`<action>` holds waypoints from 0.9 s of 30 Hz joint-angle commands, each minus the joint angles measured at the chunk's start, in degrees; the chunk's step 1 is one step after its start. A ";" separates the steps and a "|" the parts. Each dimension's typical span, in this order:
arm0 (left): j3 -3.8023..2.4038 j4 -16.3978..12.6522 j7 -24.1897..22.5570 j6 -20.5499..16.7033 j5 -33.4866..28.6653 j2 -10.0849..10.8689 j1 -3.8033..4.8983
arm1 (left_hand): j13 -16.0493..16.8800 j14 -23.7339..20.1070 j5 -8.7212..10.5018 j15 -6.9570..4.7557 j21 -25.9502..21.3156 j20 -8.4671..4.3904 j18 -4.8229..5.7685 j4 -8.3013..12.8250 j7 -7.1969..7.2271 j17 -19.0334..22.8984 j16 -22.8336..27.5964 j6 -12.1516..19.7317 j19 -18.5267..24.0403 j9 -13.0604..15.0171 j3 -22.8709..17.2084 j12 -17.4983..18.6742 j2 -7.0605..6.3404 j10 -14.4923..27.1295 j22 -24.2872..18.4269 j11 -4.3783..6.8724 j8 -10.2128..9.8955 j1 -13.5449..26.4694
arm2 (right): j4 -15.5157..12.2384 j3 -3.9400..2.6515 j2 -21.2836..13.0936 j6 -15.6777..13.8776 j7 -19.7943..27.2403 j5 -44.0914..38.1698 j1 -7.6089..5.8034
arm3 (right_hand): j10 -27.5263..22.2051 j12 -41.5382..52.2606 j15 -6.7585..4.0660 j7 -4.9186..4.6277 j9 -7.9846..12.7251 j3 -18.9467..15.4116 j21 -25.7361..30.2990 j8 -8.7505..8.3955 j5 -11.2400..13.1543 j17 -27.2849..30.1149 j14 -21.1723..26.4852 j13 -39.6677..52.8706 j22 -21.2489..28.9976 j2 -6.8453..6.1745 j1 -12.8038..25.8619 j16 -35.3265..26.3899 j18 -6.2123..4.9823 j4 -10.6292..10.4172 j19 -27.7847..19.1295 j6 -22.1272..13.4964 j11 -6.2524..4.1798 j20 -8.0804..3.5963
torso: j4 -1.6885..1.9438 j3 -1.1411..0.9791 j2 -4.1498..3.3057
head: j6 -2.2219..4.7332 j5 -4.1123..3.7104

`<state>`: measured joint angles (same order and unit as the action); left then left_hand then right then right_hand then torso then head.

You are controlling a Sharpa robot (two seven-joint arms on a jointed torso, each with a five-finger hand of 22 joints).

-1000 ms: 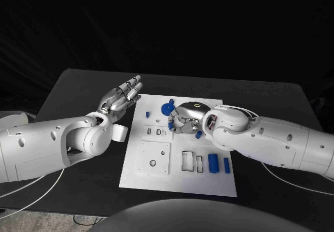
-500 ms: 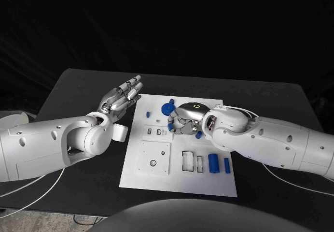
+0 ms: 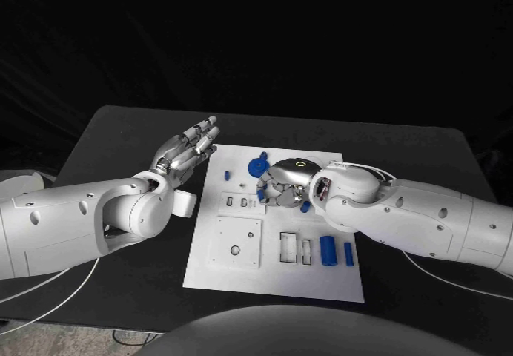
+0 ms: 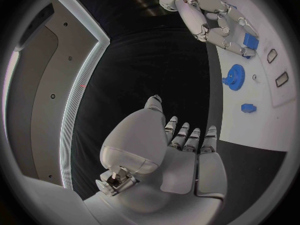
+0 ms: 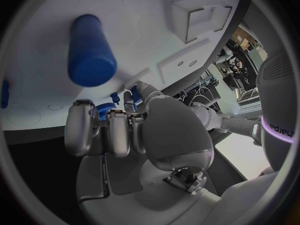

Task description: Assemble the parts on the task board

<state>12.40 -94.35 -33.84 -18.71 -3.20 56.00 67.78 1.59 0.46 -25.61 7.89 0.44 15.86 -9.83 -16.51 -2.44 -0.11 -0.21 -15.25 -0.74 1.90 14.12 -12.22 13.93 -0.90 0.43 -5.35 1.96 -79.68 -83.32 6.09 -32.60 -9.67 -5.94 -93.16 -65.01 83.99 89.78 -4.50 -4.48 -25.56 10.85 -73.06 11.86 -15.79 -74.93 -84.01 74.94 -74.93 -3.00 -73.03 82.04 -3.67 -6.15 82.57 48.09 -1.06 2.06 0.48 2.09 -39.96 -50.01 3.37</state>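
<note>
Hovering over the task board at mid-desk, the right hand curls its fingers around a small blue part; the left hand lies spread, holding nothing, left of the board.

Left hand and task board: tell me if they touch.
Apart. In the left wrist view the left hand hangs open over the black table, with a dark gap between its fingertips and the task board edge.

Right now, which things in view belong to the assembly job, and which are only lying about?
Job: board; blue gear; blue cylinders; small blue peg; right robot hand over the board.
Lying about: none. The left robot hand is idle beside the board, above the table.
</note>
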 commanded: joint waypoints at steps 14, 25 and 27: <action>-0.03 0.08 -0.13 1.18 -0.18 -0.13 0.02 | 0.08 -0.14 -0.22 0.35 0.26 0.33 -0.49 -0.03 -0.48 -0.09 -0.20 -0.02 -0.03 0.06 -0.27 -0.26 0.30 0.07 0.07 -0.48 0.20 -0.53 | 0.00 0.02 0.02 0.91 -0.51 -1.68 0.09 | 6.01 0.22 0.51 -0.17 1.80 -2.75 1.02 -4.32 8.63 -9.47 -4.06 15.06 -5.00 -0.79 1.51 -0.62 -0.68 0.06 -0.43 -5.88 0.60 0.26 | 0.00 -0.03 -0.03 | 0.01 0.04; -0.03 -0.32 -0.54 1.54 -0.17 0.13 0.03 | 0.09 -0.12 -0.53 0.31 0.44 0.45 -0.52 0.54 -0.96 -0.10 -0.25 -0.20 -0.25 0.09 0.02 -0.41 -0.97 0.08 0.18 -0.66 0.26 -1.15 | -2.93 0.00 -1.67 -4.28 0.19 -1.31 -1.15 | 6.01 0.22 0.28 0.18 3.83 -4.28 1.94 -6.95 11.06 -9.02 -3.93 15.06 -4.81 -1.75 0.93 -1.32 -0.83 -0.30 -0.52 -10.72 0.30 0.05 | 0.06 -0.03 -0.06 | 0.01 0.28; -0.04 -0.57 -0.50 1.44 -0.13 0.29 0.04 | 0.18 0.02 -0.68 0.51 0.79 0.85 -0.52 0.76 -1.03 -0.18 -0.42 -0.33 -0.68 0.11 -0.11 -1.08 -1.16 -0.14 0.40 -1.17 0.31 -1.61 | -4.10 -0.01 -2.46 -4.90 0.14 -0.67 -1.85 | 6.01 0.22 0.28 0.16 4.05 -4.51 2.09 -7.09 11.56 -8.92 -3.89 15.06 -4.77 -2.14 1.01 -1.48 -0.85 -0.80 -0.54 -11.09 0.30 0.04 | 0.11 -0.04 -0.05 | 0.01 0.38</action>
<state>12.40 -94.65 -33.63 -18.43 -3.33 56.28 67.78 1.72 0.54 -26.03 8.07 1.13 16.52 -9.84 -16.08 -3.17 -0.28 -0.45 -15.56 -1.40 1.95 14.03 -13.29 12.92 -1.18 0.80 -6.30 1.96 -81.16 -86.94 6.13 -34.82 -12.00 -6.16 -93.92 -66.67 83.94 89.78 -4.51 -4.30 -21.54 6.41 -71.15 4.96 -4.30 -74.91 -84.01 74.93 -74.91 -4.71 -71.95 80.71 -3.93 -6.93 82.37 37.25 -0.71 2.26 0.52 2.06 -40.01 -50.01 3.66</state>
